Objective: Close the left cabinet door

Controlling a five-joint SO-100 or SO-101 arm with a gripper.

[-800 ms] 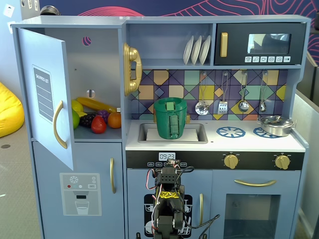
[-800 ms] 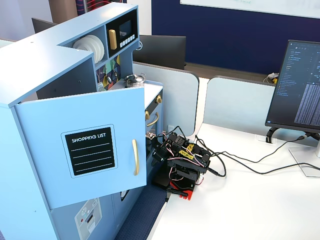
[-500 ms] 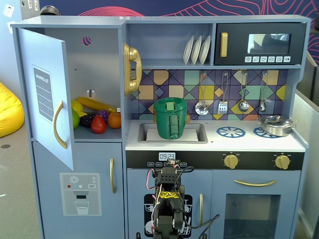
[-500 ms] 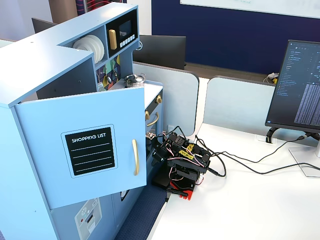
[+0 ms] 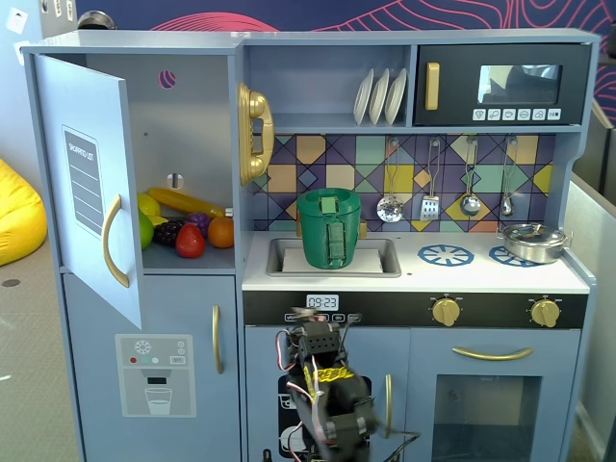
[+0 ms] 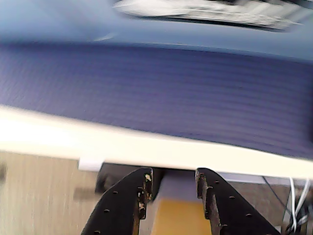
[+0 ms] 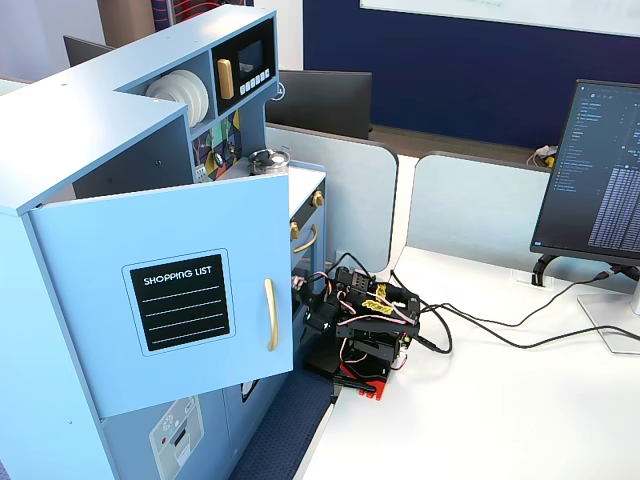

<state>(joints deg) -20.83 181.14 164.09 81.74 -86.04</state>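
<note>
The left cabinet door [image 5: 91, 192] is light blue and stands wide open, swung out to the left in a fixed view. Its curved gold handle [image 5: 113, 241] faces outward. In the other fixed view the door [image 7: 100, 260] shows its black SHOPPING LIST panel [image 7: 180, 301] and handle [image 7: 270, 315]. My arm [image 5: 327, 399] is folded low in front of the kitchen, well below and right of the door; it sits on the white table [image 7: 500, 400]. In the blurred wrist view my gripper [image 6: 172, 172] has its black fingers apart with nothing between them.
Toy fruit [image 5: 183, 229] lies inside the open cabinet. A gold phone [image 5: 254, 133] hangs beside it and a green cup [image 5: 329, 229] stands in the sink. Below is the blue door with the water-dispenser graphic [image 5: 154, 375]. A monitor [image 7: 600, 170] and cables [image 7: 500, 335] sit at the right.
</note>
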